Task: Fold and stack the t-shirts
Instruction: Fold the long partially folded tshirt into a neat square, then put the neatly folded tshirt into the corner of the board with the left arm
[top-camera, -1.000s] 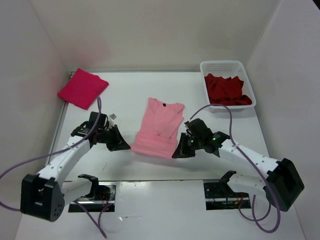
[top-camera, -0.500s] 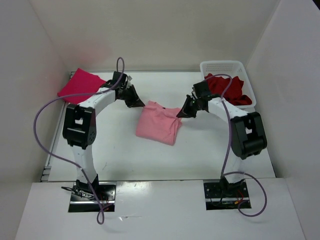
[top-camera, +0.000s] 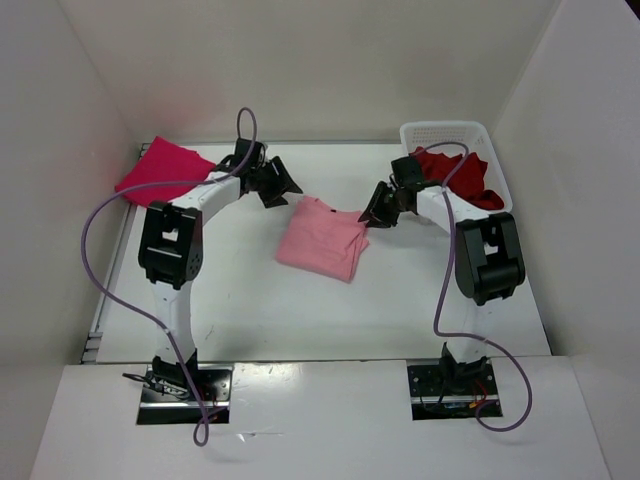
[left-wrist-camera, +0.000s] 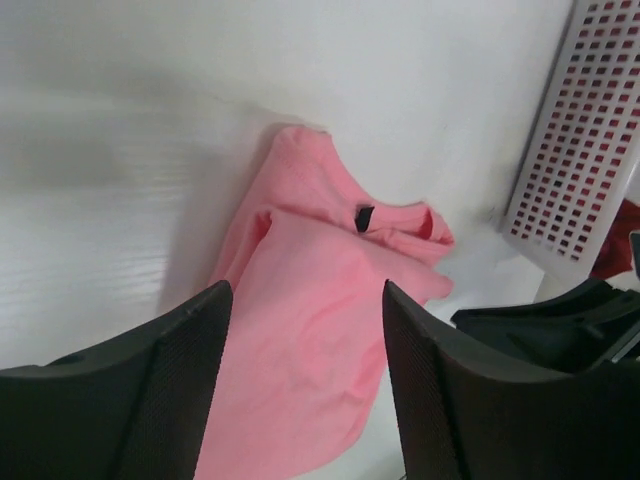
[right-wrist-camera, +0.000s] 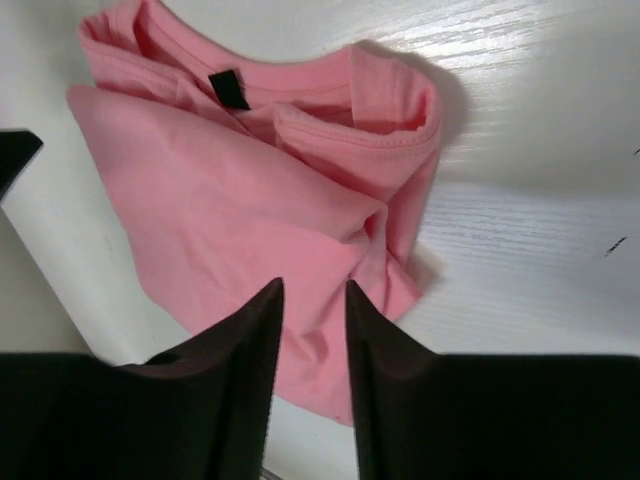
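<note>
The white flat table carries three things. A folded pale pink cloth t-shirt lies near its middle, collar toward the far side. A folded bright crimson-pink cloth shirt lies at the far left corner. A white plastic lattice basket stands at the far right corner, well apart from both.

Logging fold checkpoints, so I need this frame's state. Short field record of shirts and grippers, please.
pale pink shirt: folded, mid table, collar tag showing
crimson-pink shirt: folded, far left corner, apart from the pale pink one
dark red shirt: bunched in white basket, far right
stack: not yet made
left gripper: open, empty, by the pale pink shirt's far left corner
right gripper: narrowly open, empty, at its far right edge
</note>
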